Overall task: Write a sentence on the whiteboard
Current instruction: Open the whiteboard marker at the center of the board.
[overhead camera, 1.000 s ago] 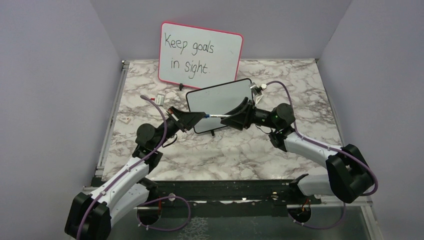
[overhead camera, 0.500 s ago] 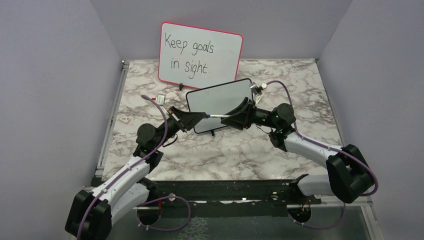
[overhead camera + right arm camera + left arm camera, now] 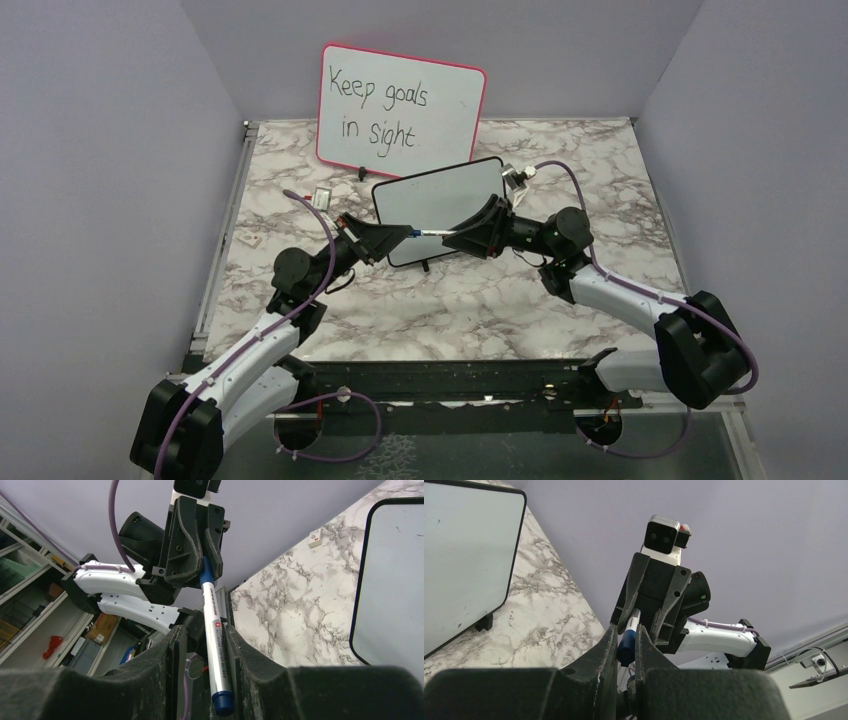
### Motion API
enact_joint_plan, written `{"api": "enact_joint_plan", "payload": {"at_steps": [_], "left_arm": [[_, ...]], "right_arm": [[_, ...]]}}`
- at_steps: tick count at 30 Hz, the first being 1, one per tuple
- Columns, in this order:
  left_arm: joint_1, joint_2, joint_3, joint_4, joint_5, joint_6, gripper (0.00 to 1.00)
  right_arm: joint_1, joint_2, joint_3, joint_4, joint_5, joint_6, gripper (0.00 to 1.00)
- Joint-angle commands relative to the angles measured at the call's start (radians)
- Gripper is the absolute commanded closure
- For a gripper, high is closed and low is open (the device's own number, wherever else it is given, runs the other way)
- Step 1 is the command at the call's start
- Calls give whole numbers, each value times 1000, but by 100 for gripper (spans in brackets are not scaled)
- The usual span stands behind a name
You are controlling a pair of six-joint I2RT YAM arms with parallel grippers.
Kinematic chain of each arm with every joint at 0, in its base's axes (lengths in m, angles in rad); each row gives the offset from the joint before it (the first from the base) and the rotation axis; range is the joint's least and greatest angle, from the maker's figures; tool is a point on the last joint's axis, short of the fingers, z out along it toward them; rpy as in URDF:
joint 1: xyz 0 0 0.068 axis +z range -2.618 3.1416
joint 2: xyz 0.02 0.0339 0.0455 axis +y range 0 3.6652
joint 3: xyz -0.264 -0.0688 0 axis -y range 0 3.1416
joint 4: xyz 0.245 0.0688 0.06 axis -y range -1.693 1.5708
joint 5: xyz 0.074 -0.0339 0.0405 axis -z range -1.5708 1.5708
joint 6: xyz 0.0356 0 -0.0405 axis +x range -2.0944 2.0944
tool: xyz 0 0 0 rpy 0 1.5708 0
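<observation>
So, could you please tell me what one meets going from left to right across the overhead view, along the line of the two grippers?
small white tag → left gripper → marker → right gripper. The black-framed whiteboard behind them overlaps the last three, so it is left out.

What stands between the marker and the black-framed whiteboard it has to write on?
Nothing visible on the table does. The marker is held in front of the whiteboard, but the left fingers pinch its blue cap, apparently on, covering the tip.
</observation>
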Motion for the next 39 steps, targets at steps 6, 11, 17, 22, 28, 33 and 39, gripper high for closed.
{"api": "enact_joint_plan", "payload": {"at_steps": [6, 11, 17, 22, 28, 33, 39], "left_arm": [[5, -4, -31, 14, 19, -6, 100], [5, -10, -37, 18, 21, -10, 100], [5, -6, -33, 23, 28, -9, 100], [5, -5, -32, 23, 30, -9, 100], [5, -19, -43, 23, 30, -14, 100], [5, -21, -40, 23, 32, -11, 100], [5, -4, -24, 23, 48, -2, 100]], "right_arm": [[-3, -44, 17, 38, 49, 11, 65], [-3, -47, 12, 32, 65, 11, 67], [-3, -47, 16, 14, 62, 2, 72], [-3, -53, 10, 2, 63, -2, 74], [-5, -74, 20, -43, 75, -26, 64], [-12, -78, 25, -69, 62, -38, 63], [-12, -76, 40, -110, 40, -59, 66]]}}
